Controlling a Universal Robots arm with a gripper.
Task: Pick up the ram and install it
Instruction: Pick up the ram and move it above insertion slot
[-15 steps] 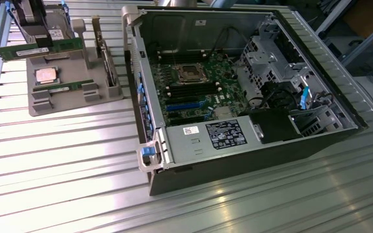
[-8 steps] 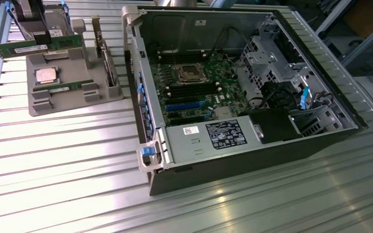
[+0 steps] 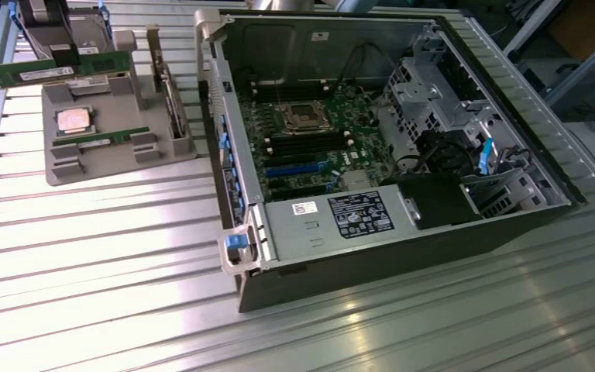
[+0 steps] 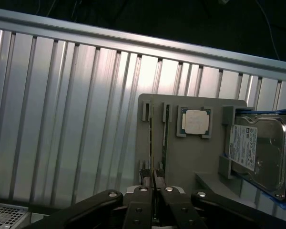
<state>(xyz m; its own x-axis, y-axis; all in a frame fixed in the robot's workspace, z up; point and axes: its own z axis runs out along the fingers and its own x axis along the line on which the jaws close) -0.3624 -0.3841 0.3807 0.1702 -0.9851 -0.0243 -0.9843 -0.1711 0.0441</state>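
Green circuit board is what you are dealing with: the ram [image 3: 24, 75] is hanging level in the hand [image 3: 65, 62], just above the grey tray [image 3: 111, 160] at the exterior view's left and well apart from the open computer case [image 3: 380, 271]. The hand is holding its fingers closed on the stick near the middle of its length, pinching the two flat faces. In the wrist view the hand [image 4: 155, 183] is showing its fingers drawn almost together with a thin edge between them. A second, matching stick [image 3: 99, 140] is lying in the tray beside the silver processor [image 3: 73, 120]. The upright card [image 3: 170, 97] is standing on the tray's side nearest the case.

You are handling something I judge to be light and stiff, yet thin and fragile, likely to crack under a twisting load. Its smooth faces are making it liable to slip or pivot. A central hold on the flat faces, clear of the contact edge, is looking like the right place, and the hand is gripping roughly there.
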